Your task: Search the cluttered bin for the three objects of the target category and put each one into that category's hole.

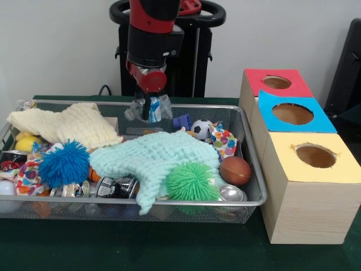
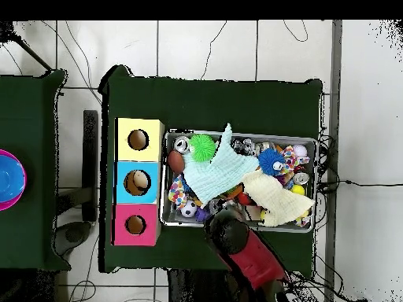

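My red and black gripper (image 1: 149, 110) is over the back of the silver wire mesh bin (image 1: 248, 199), fingers pinching a crinkly clear wrapper (image 1: 162, 107). The round hole in the red-topped box (image 1: 276, 82) lies off to the picture's right.

The mint knit cloth (image 1: 152, 161) is covering whatever is lying under it in the bin (image 1: 248, 141), and the cream cloth (image 1: 65, 125) at ten o'clock is doing the same. Clear crinkled plastic is around the gripper's fingers, but one black finger is still showing. The arm (image 2: 250, 255) is blocking the bin's six o'clock rim overhead. Small items along the bin's nine o'clock edge are blurring together.
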